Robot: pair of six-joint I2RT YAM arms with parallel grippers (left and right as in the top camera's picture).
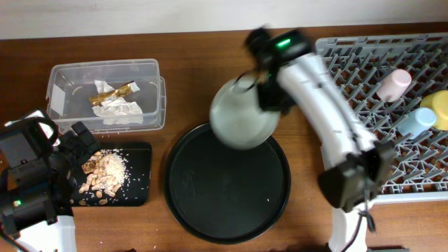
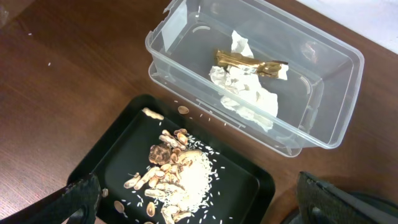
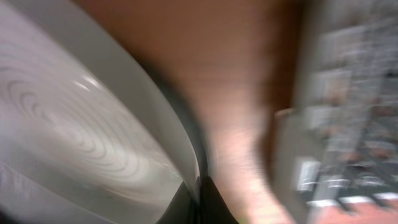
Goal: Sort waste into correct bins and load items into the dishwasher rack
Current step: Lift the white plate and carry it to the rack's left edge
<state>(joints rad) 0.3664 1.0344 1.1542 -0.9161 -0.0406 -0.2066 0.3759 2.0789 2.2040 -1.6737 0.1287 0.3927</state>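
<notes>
Rim of pale grey plate [image 3: 81, 143] is seen pinched by right gripper [image 3: 200, 200]; left gripper [image 2: 199, 194] is spread wide over black tray [image 2: 121, 134].

My right gripper [image 1: 262, 82] has the plate [image 1: 241, 120] by its right rim.

My right arm reaches in from the near right, jaws closed on the plate's edge. The plate overlaps the far rim of the round tray [image 1: 227, 210], whether touching it I cannot tell. On my right sits the rack [image 1: 364, 77], holding a pink cup [image 1: 394, 82], a blue cup [image 1: 418, 120] and, at the frame edge, a bowl [image 1: 439, 108]. On my left, the tub [image 1: 63, 77] holds the napkin [image 1: 120, 110] with the wrapper [image 1: 113, 92] on top. Just nearer me, scraps [image 1: 105, 175] lie in the black tray [image 1: 142, 178], and my left gripper [image 1: 82, 143] hangs at its left end.
</notes>
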